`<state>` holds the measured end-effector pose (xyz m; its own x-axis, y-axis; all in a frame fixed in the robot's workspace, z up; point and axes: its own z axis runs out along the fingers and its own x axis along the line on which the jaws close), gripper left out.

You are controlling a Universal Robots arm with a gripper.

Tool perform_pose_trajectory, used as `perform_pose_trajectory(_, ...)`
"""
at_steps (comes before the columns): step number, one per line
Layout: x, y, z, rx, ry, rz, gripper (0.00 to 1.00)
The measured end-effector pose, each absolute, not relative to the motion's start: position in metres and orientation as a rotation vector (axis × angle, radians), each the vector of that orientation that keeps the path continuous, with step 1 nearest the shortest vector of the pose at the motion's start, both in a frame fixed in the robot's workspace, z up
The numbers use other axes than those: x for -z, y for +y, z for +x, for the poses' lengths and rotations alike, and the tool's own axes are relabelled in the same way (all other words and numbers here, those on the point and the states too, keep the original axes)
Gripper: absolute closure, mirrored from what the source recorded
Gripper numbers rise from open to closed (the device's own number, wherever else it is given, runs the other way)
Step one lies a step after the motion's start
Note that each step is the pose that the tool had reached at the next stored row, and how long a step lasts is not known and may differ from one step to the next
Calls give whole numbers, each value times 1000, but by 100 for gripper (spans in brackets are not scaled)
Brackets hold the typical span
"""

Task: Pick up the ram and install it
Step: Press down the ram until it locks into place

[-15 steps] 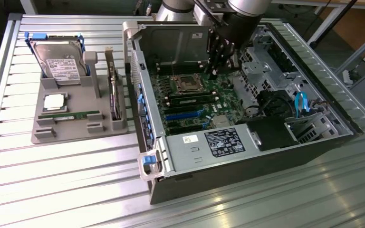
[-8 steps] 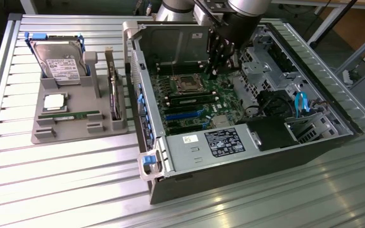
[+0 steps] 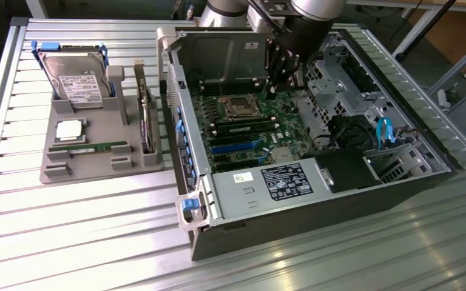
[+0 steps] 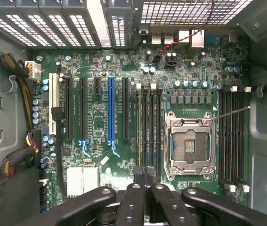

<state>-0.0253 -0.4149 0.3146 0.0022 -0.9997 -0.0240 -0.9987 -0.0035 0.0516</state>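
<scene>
A ram [image 3: 97, 147], a thin green stick, lies flat on the grey holder [image 3: 63, 167] at the exterior view's left, outside the case. My gripper [image 3: 276, 90] hangs inside the open computer case [image 3: 314, 200] over the motherboard [image 4: 100, 141], far from that stick. In the wrist view the gripper [image 4: 145, 173] is shut, its dark fingertips [image 4: 139, 172] pressed together with nothing seen between them. They sit over the near ends of the black memory slots [image 4: 148, 122] beside the open processor socket [image 4: 190, 143]. I cannot tell whether a stick sits in the slot under the tips.
The holder also carries a silver hard drive [image 3: 75, 77], a square processor chip [image 3: 70, 129] and an upright card [image 3: 145, 115]. Inside the case stand a power supply [image 3: 286, 180], a drive cage [image 3: 399, 160], blue cables [image 3: 383, 130] and more memory slots [image 4: 232, 136].
</scene>
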Motion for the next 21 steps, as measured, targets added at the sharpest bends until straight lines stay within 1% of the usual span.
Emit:
perform_pose_trajectory(7, -315, -415, 13, 84, -2203, 2209, 91)
perform_pose_trajectory(11, -313, -415, 14, 84, -2203, 2209, 91)
perform_pose_trajectory(16, -295, -415, 14, 84, -2203, 2209, 91)
perform_pose_trajectory(21, -286, -415, 15, 84, -2203, 2209, 91)
